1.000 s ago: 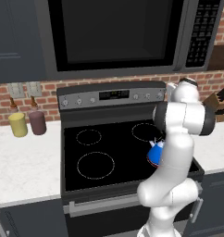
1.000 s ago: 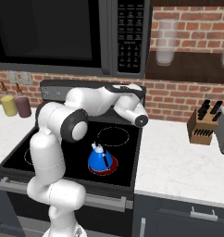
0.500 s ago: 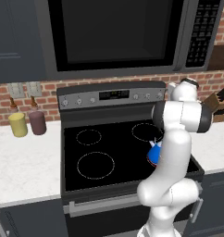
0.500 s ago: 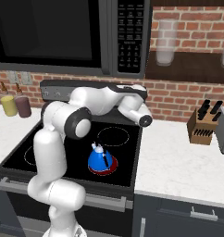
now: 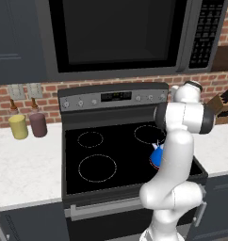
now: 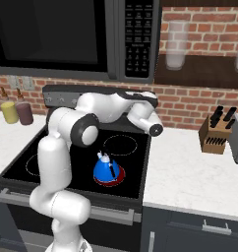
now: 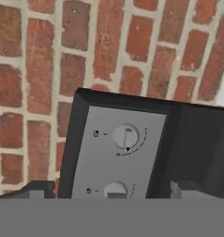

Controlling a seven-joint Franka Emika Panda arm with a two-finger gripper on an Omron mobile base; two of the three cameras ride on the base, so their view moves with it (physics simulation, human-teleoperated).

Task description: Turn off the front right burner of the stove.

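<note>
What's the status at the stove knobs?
Tool open, facing back-panel knobs, not touching. Front right burner glowing red under the blue kettle. Nothing between tool and knobs.

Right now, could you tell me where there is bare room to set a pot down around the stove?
The white counter between the stove and the knife block is bare. So are the two left rings. The front right burner carries the blue kettle, with the arm over it. Two bottles crowd the left wall.
</note>
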